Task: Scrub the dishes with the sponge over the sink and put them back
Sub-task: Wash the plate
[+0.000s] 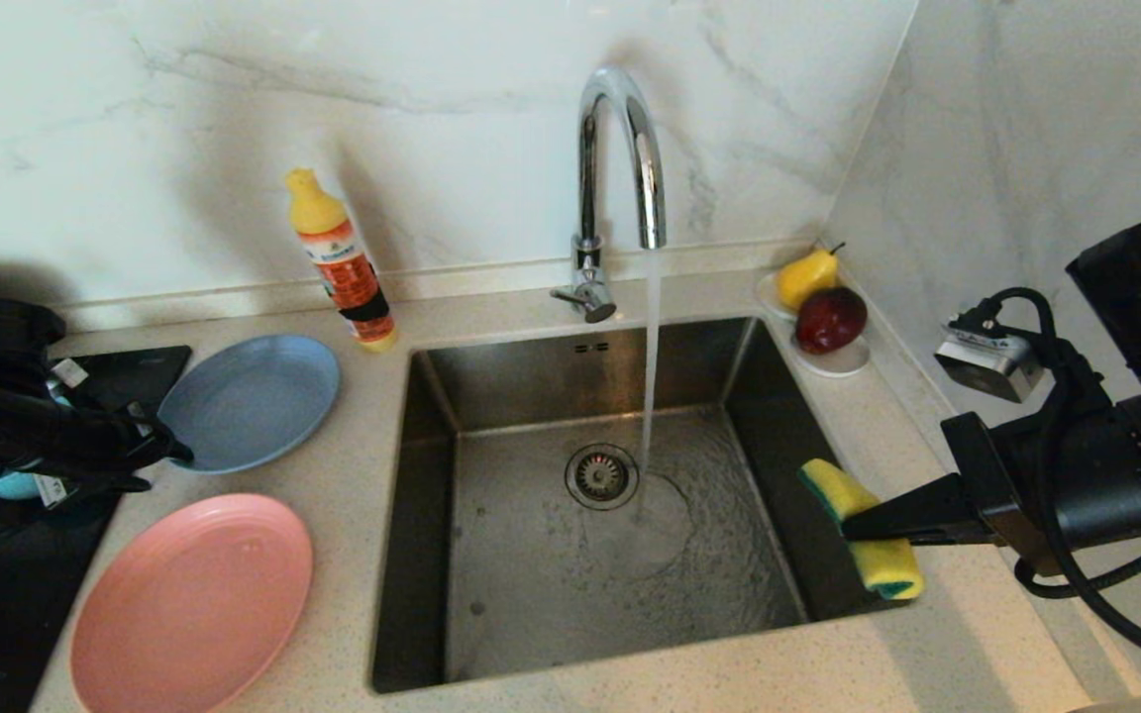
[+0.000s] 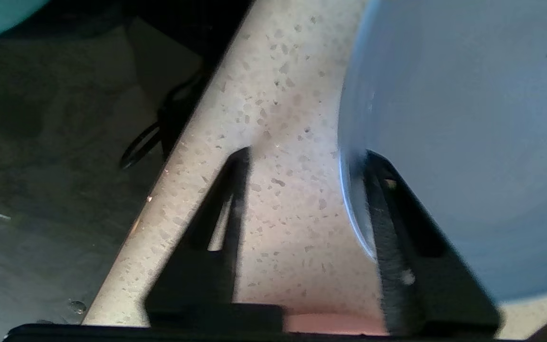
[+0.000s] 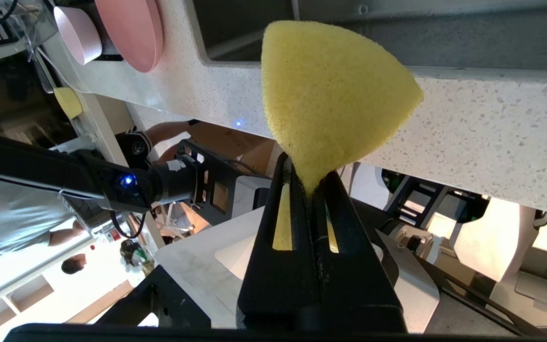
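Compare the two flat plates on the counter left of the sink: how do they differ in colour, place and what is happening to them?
The grey-blue plate lies farther back, near the wall; the salmon-pink plate lies nearer the counter's front edge. The left gripper straddles the grey-blue plate's rim, one finger inside it; nothing touches the salmon-pink plate. Both rest flat on the counter, right way up.

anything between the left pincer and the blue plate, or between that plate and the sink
Nothing visible. The left pincer already straddles the rim of the blue plate, one finger over it and one on the counter side. From plate to sink lies only bare counter; the bottle stands behind.
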Available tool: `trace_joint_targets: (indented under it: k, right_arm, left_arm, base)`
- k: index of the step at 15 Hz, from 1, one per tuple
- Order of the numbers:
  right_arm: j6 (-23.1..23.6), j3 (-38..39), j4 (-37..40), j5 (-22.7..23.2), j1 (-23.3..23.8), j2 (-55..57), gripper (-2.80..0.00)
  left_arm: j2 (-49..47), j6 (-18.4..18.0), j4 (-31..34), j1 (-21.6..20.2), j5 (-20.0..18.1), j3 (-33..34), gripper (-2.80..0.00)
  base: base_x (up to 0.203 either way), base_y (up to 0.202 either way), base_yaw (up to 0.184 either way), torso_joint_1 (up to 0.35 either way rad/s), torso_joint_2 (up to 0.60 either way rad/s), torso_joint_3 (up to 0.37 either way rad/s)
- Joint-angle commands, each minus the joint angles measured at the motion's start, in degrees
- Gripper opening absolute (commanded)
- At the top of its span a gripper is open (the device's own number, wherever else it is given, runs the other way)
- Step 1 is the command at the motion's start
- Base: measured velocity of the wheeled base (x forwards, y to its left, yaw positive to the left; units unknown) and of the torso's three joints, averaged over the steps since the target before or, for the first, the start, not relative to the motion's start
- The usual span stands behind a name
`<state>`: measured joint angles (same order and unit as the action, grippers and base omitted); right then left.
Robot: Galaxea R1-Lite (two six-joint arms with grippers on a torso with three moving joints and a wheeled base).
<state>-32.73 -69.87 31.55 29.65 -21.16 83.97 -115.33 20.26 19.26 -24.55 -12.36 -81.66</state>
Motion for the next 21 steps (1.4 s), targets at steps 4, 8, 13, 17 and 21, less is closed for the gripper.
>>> trace_joint_targets:
  k: [4, 8, 13, 17, 21]
  right_arm:
    - [-0.1, 0.6, -1.4, 1.3, 0.5, 0.7, -2.8]
    - [-0.1, 0.8, -1.3, 1.3, 0.5, 0.2, -2.8]
    - [-0.1, 0.6, -1.3, 1.4, 0.4, 0.1, -2.8]
    - [-0.1, 0.5, -1.3, 1.4, 0.4, 0.6, -2.8]
    - [-0.1, 0.6, -1.3, 1.4, 0.3, 1.0, -2.8]
  left_arm:
    - [-0.2, -0.6, 0.9, -0.6, 0.7, 0.5, -2.8]
    - [0.7, -2.6, 1.4, -4.2, 1.2, 0.3, -2.8]
    - [3.5, -2.5, 2.4, -5.7, 0.8, 0.0, -2.8]
    - [10.2, -1.9, 2.4, -5.8, 0.5, -0.1, -2.8]
    - [19.5, -0.8, 4.7, -5.8, 0.5, -1.9, -2.8]
  base:
    - [0.0, 0.0, 0.0, 0.0, 0.0, 0.0]
    - [0.0, 0.0, 0.0, 0.0, 0.0, 0.0]
    - [0.0, 0.0, 0.0, 0.0, 0.0, 0.0]
    - [0.0, 0.0, 0.0, 0.0, 0.0, 0.0]
    - [0.0, 0.0, 0.0, 0.0, 0.0, 0.0]
